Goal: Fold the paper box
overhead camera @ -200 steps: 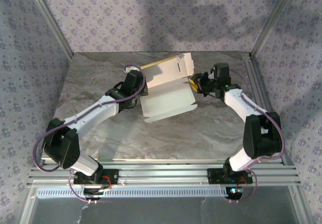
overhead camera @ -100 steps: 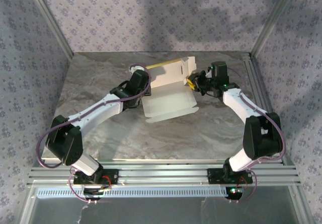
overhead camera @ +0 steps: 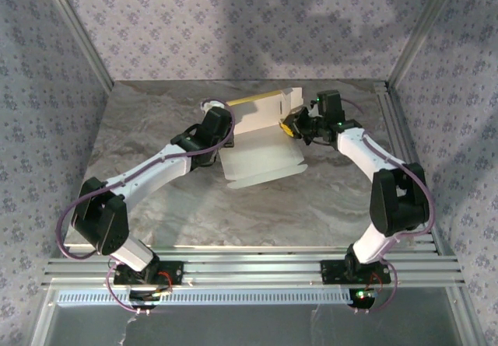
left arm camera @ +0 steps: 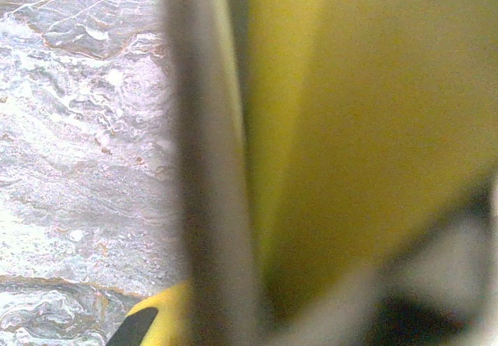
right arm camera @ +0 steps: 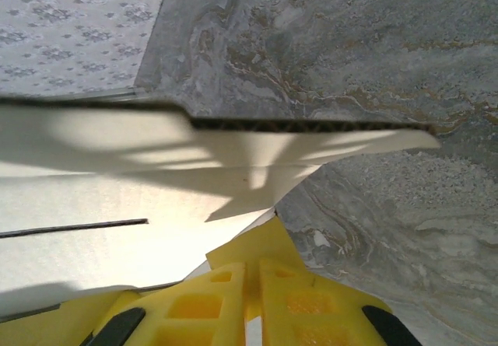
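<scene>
Marble table [overhead camera: 156,113], paper box [overhead camera: 261,155] (part-folded)

Right pincer [right arm camera: 250,277] tight on a yellow tab of the paper box [right arm camera: 117,237], marble table [right arm camera: 389,66] beyond.

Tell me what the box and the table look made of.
Box: thin corrugated card, going by the fluted cut edge; matte white on one face, yellow on the other. Table: smooth grey marble-look top; real stone or printed laminate, cannot tell.
</scene>
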Controlling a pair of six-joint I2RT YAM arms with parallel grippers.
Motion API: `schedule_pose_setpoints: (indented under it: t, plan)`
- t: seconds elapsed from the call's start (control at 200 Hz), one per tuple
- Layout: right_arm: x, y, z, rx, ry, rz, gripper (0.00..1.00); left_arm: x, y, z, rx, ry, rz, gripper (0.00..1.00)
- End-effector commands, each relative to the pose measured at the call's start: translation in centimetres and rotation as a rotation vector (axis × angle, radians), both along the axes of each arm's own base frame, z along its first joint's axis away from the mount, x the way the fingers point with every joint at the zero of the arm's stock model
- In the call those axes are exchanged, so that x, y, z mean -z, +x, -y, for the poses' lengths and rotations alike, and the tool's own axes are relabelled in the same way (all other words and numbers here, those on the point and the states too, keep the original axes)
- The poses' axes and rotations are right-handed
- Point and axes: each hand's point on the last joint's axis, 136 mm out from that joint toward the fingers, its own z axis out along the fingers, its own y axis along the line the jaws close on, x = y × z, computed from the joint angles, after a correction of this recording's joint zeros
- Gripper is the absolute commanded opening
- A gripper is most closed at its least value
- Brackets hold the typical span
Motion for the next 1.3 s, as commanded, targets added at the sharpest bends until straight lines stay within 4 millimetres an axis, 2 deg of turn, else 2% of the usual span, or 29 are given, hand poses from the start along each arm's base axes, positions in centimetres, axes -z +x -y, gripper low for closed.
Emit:
schedule_pose_setpoints:
  t: [0.0,0.11,0.225,0.535,0.62,0.71,0.775,0.825,0.875,0.944,1.059,1.174,1.294]
  plan:
    - [0.2,-0.6,-1.3,-0.06,-0.023,-0.023,0.11,-3.8,0.0,1.6,0.049,-0.08,0.089,0.0]
    - [0.6,-0.5,-2.0,-0.086,-0.051,-0.039,0.1,-4.0,-0.1,1.5,0.051,-0.071,0.098,0.0]
    - [0.1,-0.6,-3.2,-0.13,-0.089,-0.039,0.1,-4.1,-0.1,1.4,0.052,-0.065,0.104,0.0]
    - [-1.9,-0.8,-2.8,-0.183,-0.216,-0.01,0.1,-4.4,0.0,1.1,0.053,-0.053,0.104,0.0]
    - [-4.8,-0.7,-2.1,-0.196,-0.228,0.09,0.1,-4.0,0.3,0.7,0.05,-0.05,0.085,0.0]
    - [-10.1,-1.6,-0.9,-0.204,-0.256,0.296,0.14,-3.6,0.7,-0.1,0.052,-0.062,0.058,0.0]
    - [-14.1,-2.8,0.7,-0.193,-0.299,0.463,0.21,-3.4,1.0,-0.8,0.061,-0.076,0.038,0.0]
    - [-16.3,-3.6,2.4,-0.172,-0.355,0.575,0.27,-3.3,1.1,-1.0,0.087,-0.093,0.018,0.0]
    - [-17.5,-4.1,4.0,-0.145,-0.423,0.669,0.36,-3.7,1.2,-1.2,0.112,-0.095,0.009,0.0]
    - [-17.3,-3.7,6.4,-0.11,-0.489,0.736,0.42,-4.2,1.0,-1.5,0.145,-0.102,-0.006,0.0]
    - [-16.1,-3.0,7.7,-0.172,-0.496,0.88,0.52,-4.7,0.6,-1.9,0.192,-0.104,-0.04,0.0]
    - [-14.3,-2.9,5.4,-0.392,-0.505,0.903,0.52,-4.6,0.1,-1.9,0.236,-0.114,-0.084,0.0]
    - [-12.0,-2.7,3.3,-0.516,-0.593,0.899,0.53,-4.3,-0.1,-2.0,0.253,-0.111,-0.118,0.0]
